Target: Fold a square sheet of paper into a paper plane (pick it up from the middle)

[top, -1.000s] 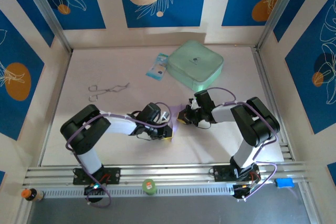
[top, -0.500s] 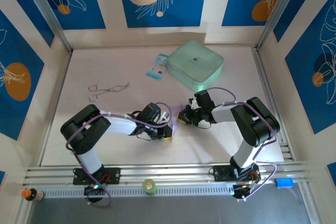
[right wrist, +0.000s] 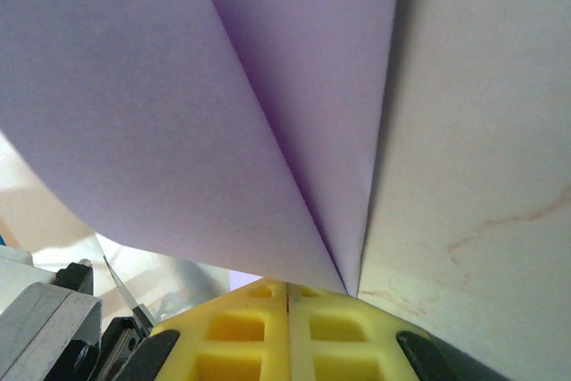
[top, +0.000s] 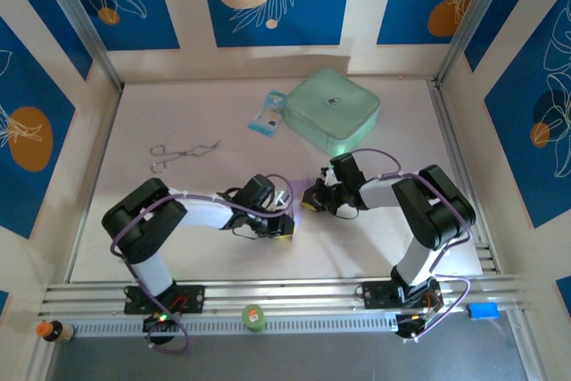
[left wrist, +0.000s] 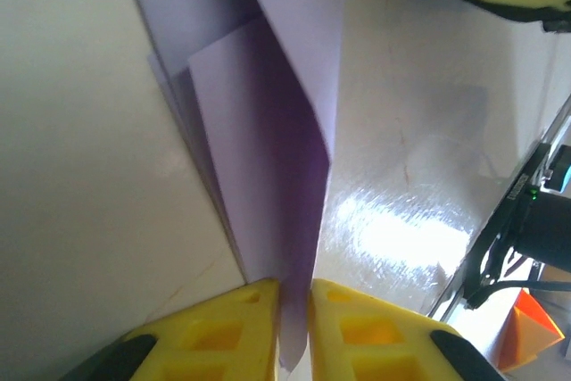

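Top view: on the near side of the mint-green case [top: 335,109], the creased lavender sheet [top: 300,194] is being held between both arms, apparently mid-fold. Left wrist: the left gripper [left wrist: 293,310] is pinching one edge. Right wrist: the right gripper [right wrist: 287,296] is clamping the crease; pressing it flat likely comes next.

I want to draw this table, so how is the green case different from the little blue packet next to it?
The mint-green case is much bigger than the blue-white packet. The case is one plain pale green, while the packet is blue with white patches. The case looks like a puffy square with rounded corners, and the packet looks like a thin, flat little rectangle. Both lie side by side on the far part of the table.
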